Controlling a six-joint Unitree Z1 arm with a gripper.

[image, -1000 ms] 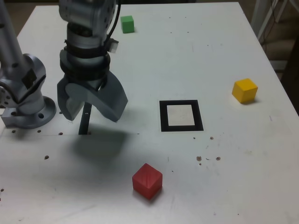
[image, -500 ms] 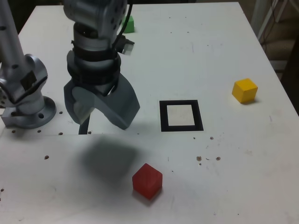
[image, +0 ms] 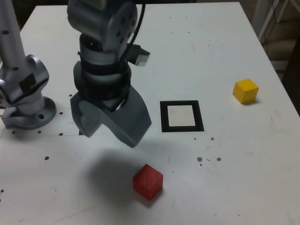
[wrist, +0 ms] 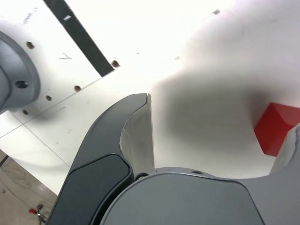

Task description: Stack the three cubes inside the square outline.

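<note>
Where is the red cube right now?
In the exterior view, the red cube sits on the table's near part, below the open gripper and nearer than the square outline.

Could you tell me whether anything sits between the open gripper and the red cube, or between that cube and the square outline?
Nothing visible does. The gripper hangs open above bare table, with the red cube just beyond it toward the exterior view's lower right. The stretch from that cube up to the square outline is bare too; the yellow cube sits well off to the exterior view's right.

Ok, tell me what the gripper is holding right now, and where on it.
Nothing is held. The gripper hangs open and empty above the table, with the red cube lying apart from its fingers.
</note>
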